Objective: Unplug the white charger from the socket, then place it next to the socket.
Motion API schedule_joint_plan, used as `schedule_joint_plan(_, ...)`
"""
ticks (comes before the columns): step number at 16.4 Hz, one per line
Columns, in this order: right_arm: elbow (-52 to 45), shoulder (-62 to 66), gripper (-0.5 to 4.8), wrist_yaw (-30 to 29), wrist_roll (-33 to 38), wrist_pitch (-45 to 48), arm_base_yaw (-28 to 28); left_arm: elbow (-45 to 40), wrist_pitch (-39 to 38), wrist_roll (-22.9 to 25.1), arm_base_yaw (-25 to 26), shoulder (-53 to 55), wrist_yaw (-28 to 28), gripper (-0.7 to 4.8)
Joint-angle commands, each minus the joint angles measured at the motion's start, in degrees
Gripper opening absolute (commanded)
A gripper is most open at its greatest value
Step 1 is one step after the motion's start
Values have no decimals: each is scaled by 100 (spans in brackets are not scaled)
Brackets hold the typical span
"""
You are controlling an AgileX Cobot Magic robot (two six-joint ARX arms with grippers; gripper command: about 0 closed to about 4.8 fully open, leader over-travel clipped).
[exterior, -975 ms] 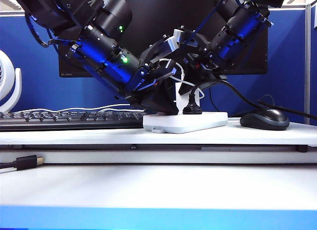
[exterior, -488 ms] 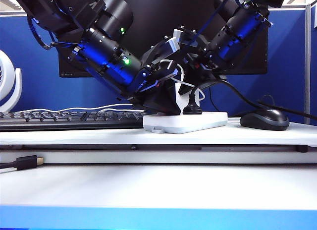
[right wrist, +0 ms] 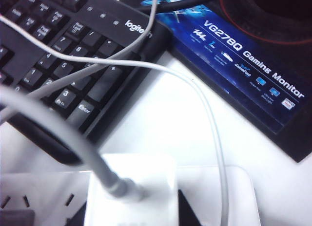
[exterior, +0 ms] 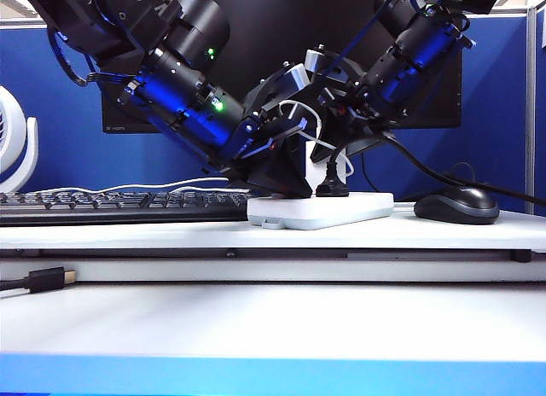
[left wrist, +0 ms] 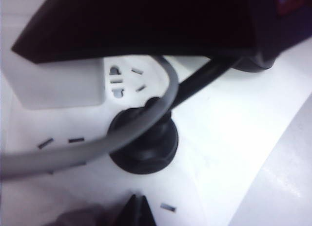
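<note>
While my right gripper (exterior: 328, 153) grasps the white charger (exterior: 317, 164), my left gripper (exterior: 286, 178) pins the socket (exterior: 320, 210) near the worktop's rear edge; its jaws are shut. A tilted pull could lift the socket.

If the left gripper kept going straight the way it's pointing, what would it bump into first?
Probably the socket: the left gripper slants down right over its top, beside the white charger. It may already touch; depth is unclear.
</note>
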Motion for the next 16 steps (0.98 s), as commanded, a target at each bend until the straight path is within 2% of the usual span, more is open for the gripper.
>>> schedule_joint_plan(1, 52, -118, -1, -302, -35, 343, 55, -31, -330, 0, 9, 92, -153, -5)
schedule_joint_plan(3, 55, -131, -1, -306, 146, 426, 28, -31, -378, 2, 11, 109, -153, -5)
schedule_joint_plan(5, 55, -188, -1, -192, -258, 444, -11, -33, -380, 2, 11, 114, -149, -5)
schedule_joint_plan(7, 57, -212, -1, -350, 111, 568, -42, -31, -378, 2, 11, 114, -153, -5)
schedule_joint_plan(9, 57, -236, -1, -304, -275, 518, -66, -31, -378, 2, 11, 114, -153, -5)
schedule_joint_plan(11, 57, -236, -1, -503, 273, 568, -81, -31, -380, 2, 11, 114, -153, -5)
schedule_joint_plan(14, 57, -249, -1, -487, -297, 520, -63, -31, -380, 2, 11, 114, -153, -5)
schedule_joint_plan(15, 57, -249, -1, -538, -267, 527, -57, -31, -380, 2, 11, 114, -153, -5)
schedule_joint_plan(16, 57, -249, -1, -568, 70, 581, -33, -31, -380, 2, 11, 114, -153, -5)
